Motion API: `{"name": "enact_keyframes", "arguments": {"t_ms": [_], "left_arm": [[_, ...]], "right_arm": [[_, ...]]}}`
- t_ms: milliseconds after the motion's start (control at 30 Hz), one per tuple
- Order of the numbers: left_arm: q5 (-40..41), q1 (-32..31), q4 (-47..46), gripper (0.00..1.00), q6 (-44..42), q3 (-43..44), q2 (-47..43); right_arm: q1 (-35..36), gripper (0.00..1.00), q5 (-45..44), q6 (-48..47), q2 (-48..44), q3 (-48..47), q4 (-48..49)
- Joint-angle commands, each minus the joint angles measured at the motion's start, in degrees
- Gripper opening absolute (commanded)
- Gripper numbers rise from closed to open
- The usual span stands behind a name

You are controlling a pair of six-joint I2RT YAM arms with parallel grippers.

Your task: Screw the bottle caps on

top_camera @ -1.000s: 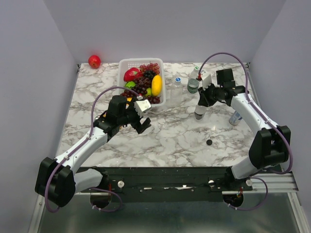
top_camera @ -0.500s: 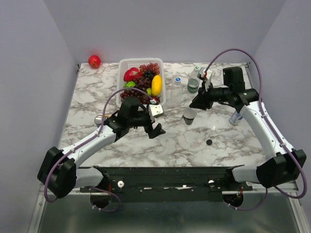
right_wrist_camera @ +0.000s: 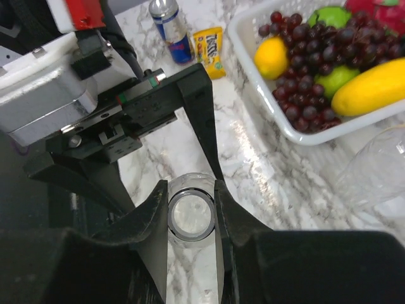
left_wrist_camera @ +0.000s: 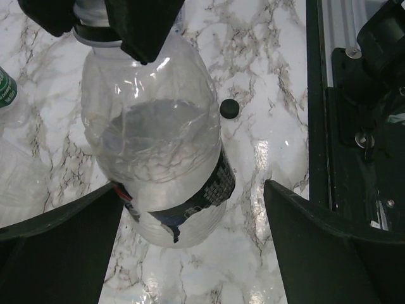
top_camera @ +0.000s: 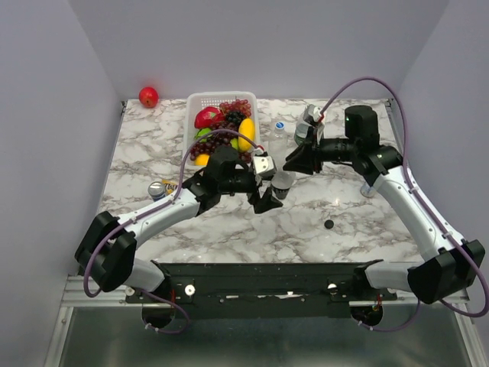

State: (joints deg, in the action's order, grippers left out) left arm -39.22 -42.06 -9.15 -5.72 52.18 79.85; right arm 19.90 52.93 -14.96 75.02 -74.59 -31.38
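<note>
Our right fingers (right_wrist_camera: pixel 155 221) are clamped on the neck of an uncapped clear bottle (left_wrist_camera: pixel 158 158), and our left fingers (left_wrist_camera: pixel 329 253) stand wide apart on either side of its body. The black cap (top_camera: pixel 328 224) lies loose on the marble tabletop (top_camera: pixel 153 138), to the near right of the bottle and well apart from it. A blue cap (top_camera: pixel 280 125) sits on a second bottle (top_camera: pixel 278 141) farther back.

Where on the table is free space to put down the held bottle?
Bare marble lies left of the basket, in front of the apple, and near the front edge, left of the black cap. Crowded: around the held bottle and the blue-capped bottle behind it.
</note>
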Motion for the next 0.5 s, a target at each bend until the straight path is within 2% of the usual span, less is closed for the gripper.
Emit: {"name": "enact_keyframes", "arguments": {"t_ms": [0,267,467], "left_arm": [[-3.49,-0.39,-1.14,0.99,1.32,2.39,1.53],[-4.72,-0.48,0.35,0.87,0.10,4.32,3.46],[-5.60,-0.48,0.97,0.84,-0.61,5.38,4.08]], "right_arm": [[0.31,0.02,1.56,7.83,-6.12,6.47,15.90],[0.40,0.02,4.47,8.02,-6.03,6.47,14.06],[0.49,0.02,4.82,5.91,-5.42,6.12,11.51]]}}
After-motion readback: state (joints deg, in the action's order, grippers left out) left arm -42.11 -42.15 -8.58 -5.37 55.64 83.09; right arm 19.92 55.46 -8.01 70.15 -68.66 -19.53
